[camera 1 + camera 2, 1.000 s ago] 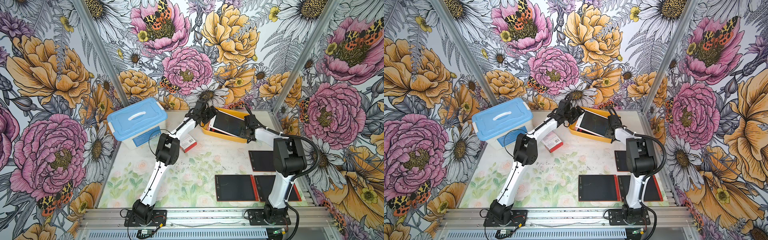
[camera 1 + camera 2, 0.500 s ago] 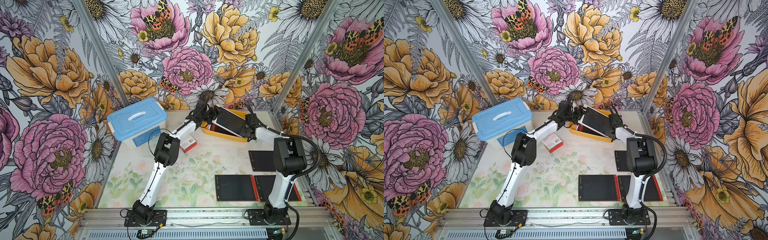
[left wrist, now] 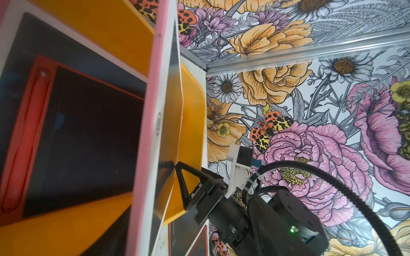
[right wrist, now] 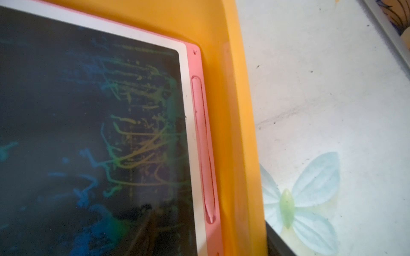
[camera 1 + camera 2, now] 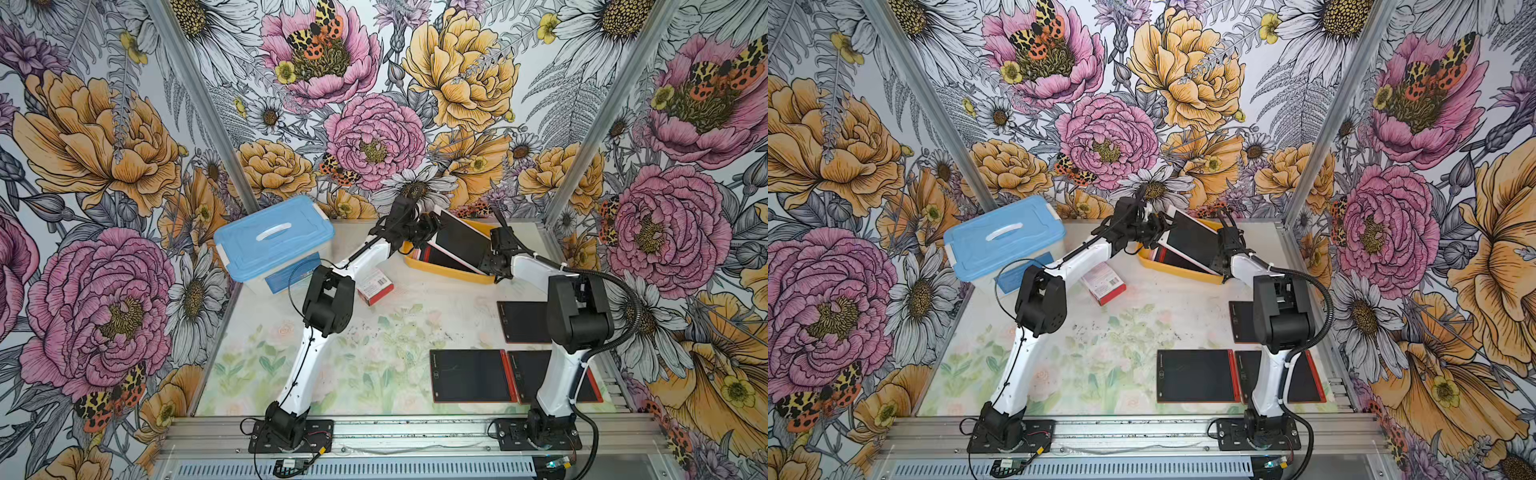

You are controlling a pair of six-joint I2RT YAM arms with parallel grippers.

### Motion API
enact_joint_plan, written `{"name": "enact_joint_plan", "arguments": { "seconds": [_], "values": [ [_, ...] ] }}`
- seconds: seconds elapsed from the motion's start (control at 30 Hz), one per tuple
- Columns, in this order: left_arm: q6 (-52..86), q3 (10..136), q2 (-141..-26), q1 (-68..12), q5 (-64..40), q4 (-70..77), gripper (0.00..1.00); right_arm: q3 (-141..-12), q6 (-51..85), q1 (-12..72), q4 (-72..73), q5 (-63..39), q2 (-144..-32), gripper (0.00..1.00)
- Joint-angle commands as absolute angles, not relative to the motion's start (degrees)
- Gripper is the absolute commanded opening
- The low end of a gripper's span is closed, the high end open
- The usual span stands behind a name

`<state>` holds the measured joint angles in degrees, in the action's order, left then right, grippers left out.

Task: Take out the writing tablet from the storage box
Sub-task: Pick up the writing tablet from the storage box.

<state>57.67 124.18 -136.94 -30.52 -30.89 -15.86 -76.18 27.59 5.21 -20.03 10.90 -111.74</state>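
Observation:
The yellow storage box [image 5: 449, 272] [image 5: 1179, 270] stands at the back of the table. A pink-and-white writing tablet [image 5: 459, 245] [image 5: 1192, 243] is tilted up steeply out of it. My left gripper [image 5: 430, 226] [image 5: 1158, 227] is at the tablet's upper left edge with its fingers closing around it. The right gripper [image 5: 488, 255] [image 5: 1219, 257] is part open at the opposite edge. In the left wrist view one of its fingers [image 3: 184, 177] presses on the screen. The scribbled screen [image 4: 88, 133] fills the left half of the right wrist view. A red-framed tablet [image 3: 77, 133] lies in the box underneath.
A blue-lidded translucent box [image 5: 274, 241] stands at the back left. A red-and-white carton [image 5: 375, 286] lies beside the left arm. Three red-framed tablets [image 5: 467, 376] [image 5: 523, 322] [image 5: 540, 374] lie flat at the front right, partly under the right arm.
The tablet has tipped from nearly flat in the box to steeply tilted. The left gripper has moved onto its upper left edge and its jaws have narrowed. The right gripper stays part open.

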Motion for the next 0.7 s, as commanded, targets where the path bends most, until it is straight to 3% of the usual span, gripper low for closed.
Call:
{"name": "enact_joint_plan", "arguments": {
  "seconds": [0.0,0.43,0.67],
  "values": [
    [51.6,124.7,-133.6,-30.9,-29.2,-20.7,0.59,-77.2,28.2,5.4,-18.1,11.0,-109.9,0.68],
    [46.8,126.7,-134.0,-31.3,-28.9,-27.0,0.35,-77.0,28.6,5.4,-18.0,12.4,-108.4,0.68],
    [45.9,126.0,-133.3,-32.0,-28.1,-27.1,0.15,-76.4,28.6,5.3,-18.2,12.8,-107.0,0.68]
  ]
}}
